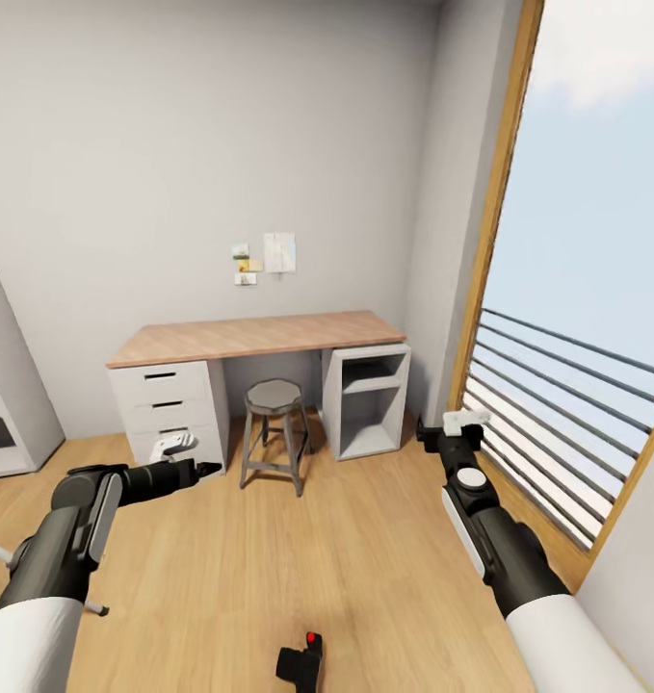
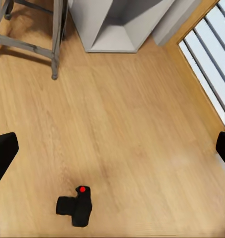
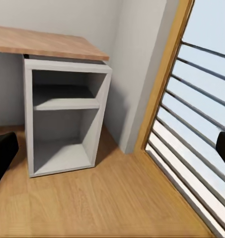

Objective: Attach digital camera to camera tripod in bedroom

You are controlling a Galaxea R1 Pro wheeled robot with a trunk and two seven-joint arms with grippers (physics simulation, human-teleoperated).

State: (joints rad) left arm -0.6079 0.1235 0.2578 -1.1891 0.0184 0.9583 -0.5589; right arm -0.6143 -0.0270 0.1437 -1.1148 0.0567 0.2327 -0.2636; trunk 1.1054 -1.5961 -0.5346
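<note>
lying on floor, digital camera [image 2: 75, 206] below open left claw [image 2: 112, 148]

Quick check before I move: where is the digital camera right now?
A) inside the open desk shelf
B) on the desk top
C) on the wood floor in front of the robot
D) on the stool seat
C: the digital camera lies on the bare wood floor, well short of the stool and the desk.

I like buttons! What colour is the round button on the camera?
Bright red, on the black digital camera lying on the floor; clearest in the left wrist view.
</note>
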